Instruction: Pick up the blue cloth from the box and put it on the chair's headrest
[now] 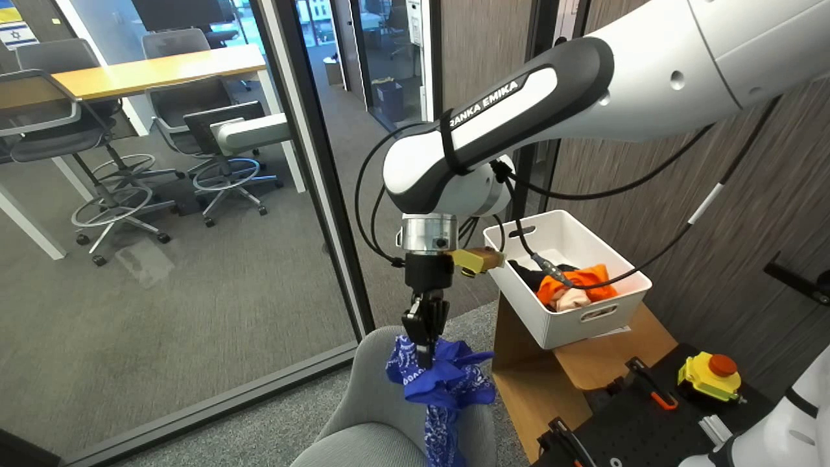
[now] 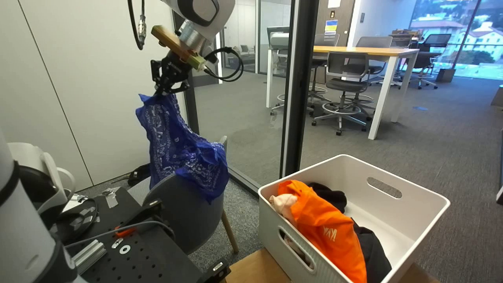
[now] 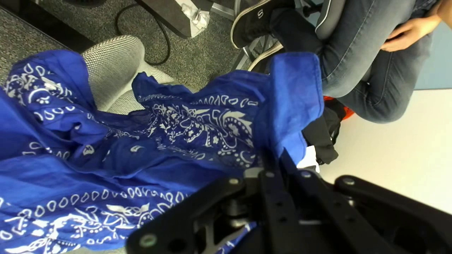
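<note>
In an exterior view, at the left there is one perforated black surface; on it lies one flat pale ring. Next, one claw is closed upon the upper end of one blue cloth, thin, wrinkled, with white print. Its lower folds drape over the curved backrest of one grey chair; one wooden leg is visible. At the right stands one smooth white box with two oval slots, holding one orange cloth and black fabric.
</note>
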